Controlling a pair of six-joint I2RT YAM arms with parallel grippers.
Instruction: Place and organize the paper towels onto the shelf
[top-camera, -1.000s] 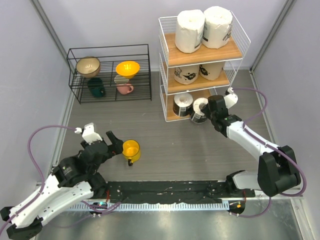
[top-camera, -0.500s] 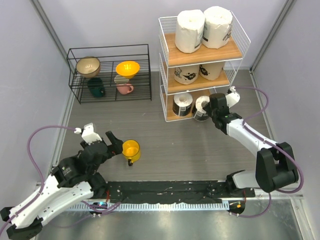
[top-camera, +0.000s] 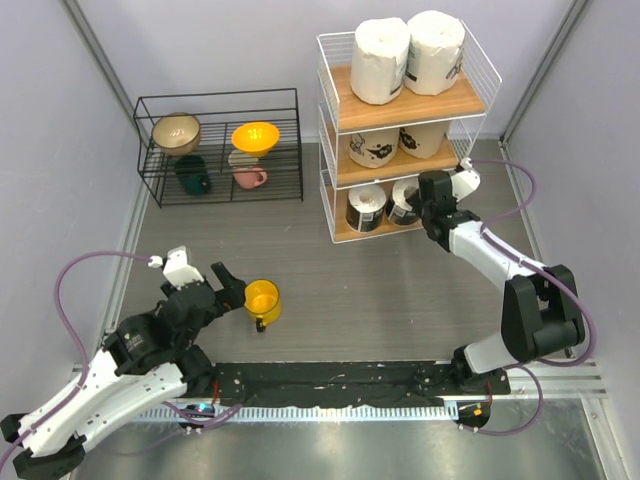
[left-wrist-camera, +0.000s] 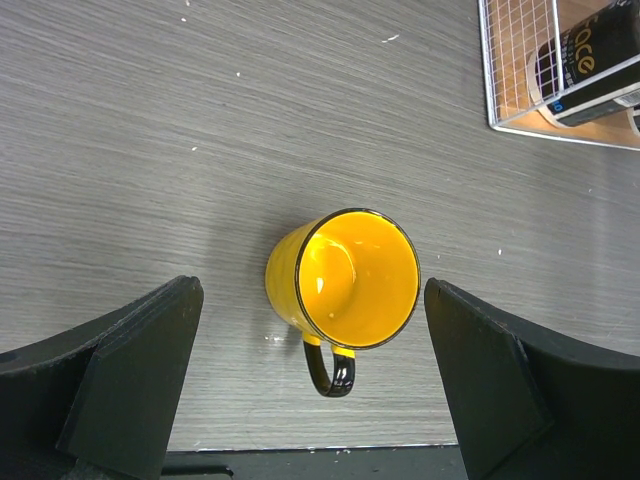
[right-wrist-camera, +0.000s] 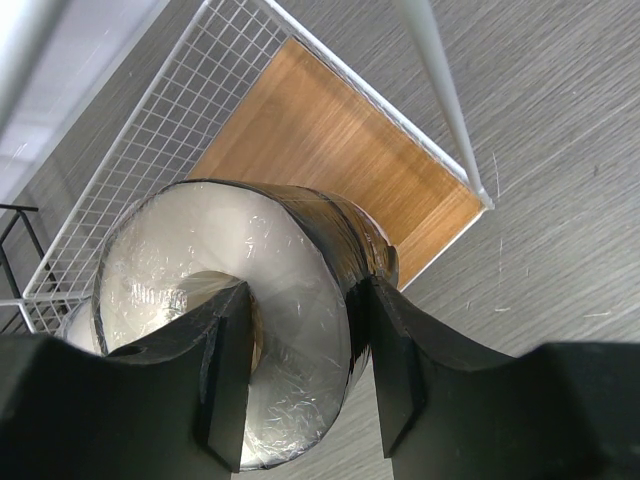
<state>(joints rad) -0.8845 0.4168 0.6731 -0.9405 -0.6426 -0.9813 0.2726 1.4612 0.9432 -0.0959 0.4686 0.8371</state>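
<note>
Bottom shelf board (right-wrist-camera: 330, 150): dark-wrapped roll (right-wrist-camera: 190, 250) in right hand (right-wrist-camera: 300, 290)

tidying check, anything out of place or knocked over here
Only the yellow mug: it stands upright alone on the table, away from the black wire rack that holds the other dishes. Nothing looks spilled or toppled; the right gripper holds a dark-wrapped paper towel roll at the shelf.
</note>
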